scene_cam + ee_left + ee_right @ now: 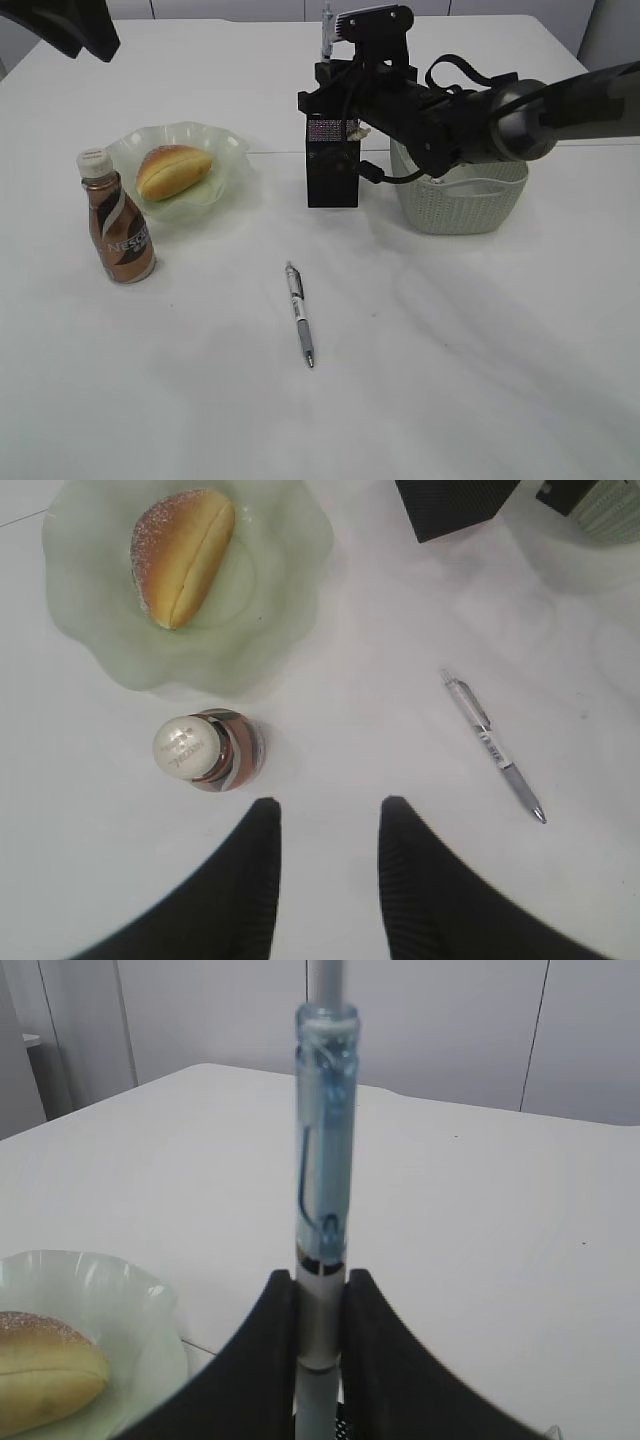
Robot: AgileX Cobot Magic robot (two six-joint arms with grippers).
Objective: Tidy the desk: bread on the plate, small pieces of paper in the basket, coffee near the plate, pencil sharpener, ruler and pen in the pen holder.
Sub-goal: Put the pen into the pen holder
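Blue pen (322, 1160) pinched upright in right tool (318, 1305), over pen holder (332, 165). Bread (173, 170) on plate (228, 150), coffee (117, 222) beside it: done. Second pen (300, 314) lies on surface (480, 370). Left tool (330, 825) spread, empty.

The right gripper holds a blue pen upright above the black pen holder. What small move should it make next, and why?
Probably lower the blue pen straight down into the pen holder, then open. The right gripper is shut on the pen's barrel, holding it upright, and in the exterior view it sits right over the holder's mouth. How far the tip is already inside is hidden.
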